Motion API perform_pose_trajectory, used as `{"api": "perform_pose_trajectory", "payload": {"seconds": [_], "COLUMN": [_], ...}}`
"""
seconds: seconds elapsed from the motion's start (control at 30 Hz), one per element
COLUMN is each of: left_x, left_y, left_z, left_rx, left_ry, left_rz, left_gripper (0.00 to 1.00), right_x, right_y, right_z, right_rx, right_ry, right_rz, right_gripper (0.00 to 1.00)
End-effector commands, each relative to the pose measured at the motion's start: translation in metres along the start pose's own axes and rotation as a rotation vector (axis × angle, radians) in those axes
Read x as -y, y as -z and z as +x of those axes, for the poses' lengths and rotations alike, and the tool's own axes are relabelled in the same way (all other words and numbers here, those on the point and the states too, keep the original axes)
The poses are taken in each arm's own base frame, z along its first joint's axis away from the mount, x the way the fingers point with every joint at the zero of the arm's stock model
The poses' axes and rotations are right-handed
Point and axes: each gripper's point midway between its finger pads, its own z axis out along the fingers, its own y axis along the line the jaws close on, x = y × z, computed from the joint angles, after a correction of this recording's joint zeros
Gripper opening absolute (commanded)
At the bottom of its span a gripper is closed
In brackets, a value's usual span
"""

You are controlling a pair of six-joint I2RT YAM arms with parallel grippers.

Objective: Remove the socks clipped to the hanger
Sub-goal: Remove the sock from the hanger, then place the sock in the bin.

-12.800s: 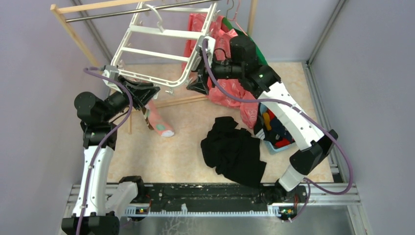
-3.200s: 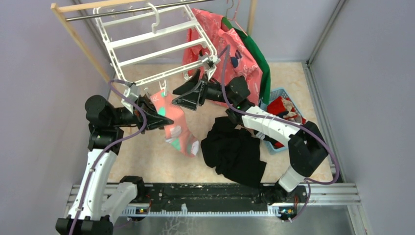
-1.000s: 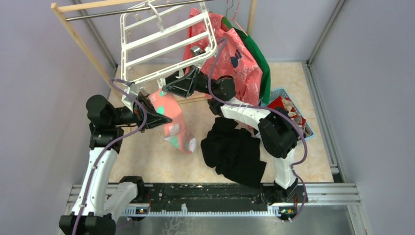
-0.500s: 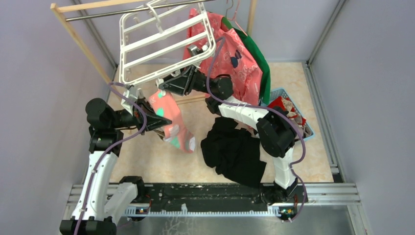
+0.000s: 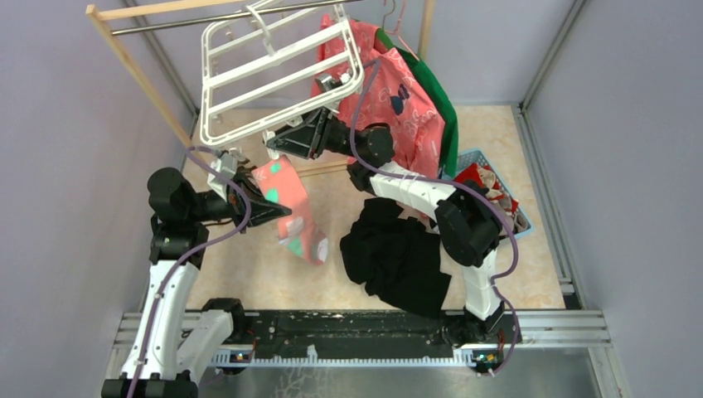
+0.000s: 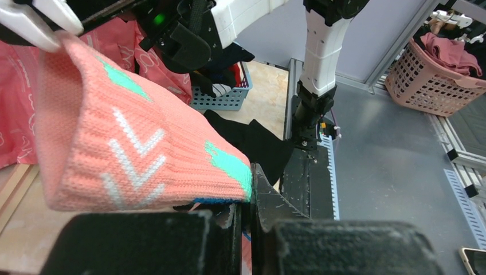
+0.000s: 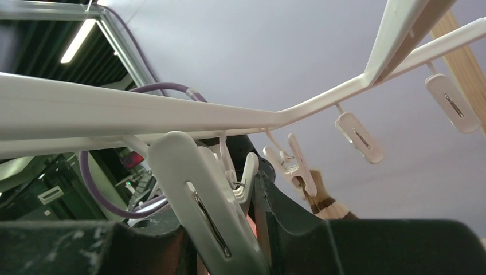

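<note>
The white hanger point(image 5: 273, 70) hangs tilted from the rail, and its frame point(image 7: 172, 114) fills the right wrist view. A salmon sock point(image 5: 290, 207) with teal and white marks hangs from a clip point(image 6: 40, 23) on the hanger's lower edge. My left gripper point(image 5: 278, 213) is shut on the sock's point(image 6: 132, 149) side edge, which lies between its closed jaws point(image 6: 250, 200). My right gripper point(image 5: 278, 143) is closed on that white clip point(image 7: 206, 212), pressing it from both sides. A mustard sock point(image 7: 324, 203) with a brown striped cuff hangs from another clip.
A pink printed shirt point(image 5: 398, 99) and a green garment point(image 5: 441, 104) hang right of the hanger. A black cloth heap point(image 5: 398, 257) lies on the floor, with a blue basket point(image 5: 493, 195) of socks beside it. A wooden rack pole point(image 5: 141, 79) slants at left.
My right gripper has shifted a little left and narrowed onto the clip. The hanger's lower edge swung with it. My left gripper dropped slightly, still holding the sock.
</note>
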Motion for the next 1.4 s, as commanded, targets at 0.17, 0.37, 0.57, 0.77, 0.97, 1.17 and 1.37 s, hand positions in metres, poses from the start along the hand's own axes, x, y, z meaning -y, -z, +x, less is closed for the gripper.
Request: {"api": "perform_pose_trajectory", "payload": {"seconds": [0.17, 0.37, 0.57, 0.77, 0.97, 1.17, 1.37], "left_x": [0.011, 0.018, 0.017, 0.008, 0.005, 0.004, 0.004], "left_y": [0.006, 0.008, 0.008, 0.006, 0.002, -0.004, -0.013], "left_z": [0.015, 0.01, -0.007, -0.018, -0.03, -0.032, -0.035], "left_rx": [-0.039, -0.052, -0.047, -0.035, -0.004, 0.011, 0.032], "left_ry": [-0.1, -0.168, -0.205, -0.196, -0.141, -0.083, 0.001], "left_rz": [-0.01, -0.008, -0.031, -0.053, -0.035, -0.02, 0.008], "left_gripper": [0.02, 0.03, 0.03, 0.02, 0.0, 0.0, 0.0], "right_x": [-0.015, -0.005, 0.009, 0.014, 0.016, -0.001, -0.021], "right_y": [-0.003, 0.016, 0.049, 0.095, 0.152, 0.169, 0.147], "right_z": [-0.016, -0.016, -0.005, 0.004, 0.022, 0.043, 0.047], "right_rx": [-0.008, -0.021, -0.056, -0.06, -0.107, -0.209, -0.267], "right_ry": [0.074, 0.093, 0.073, 0.107, 0.18, 0.26, 0.333], "right_rz": [-0.001, 0.089, 0.214, 0.324, 0.443, 0.432, 0.325], "right_gripper": [0.2, 0.47, 0.71, 0.83, 0.83, 0.82, 0.83]}}
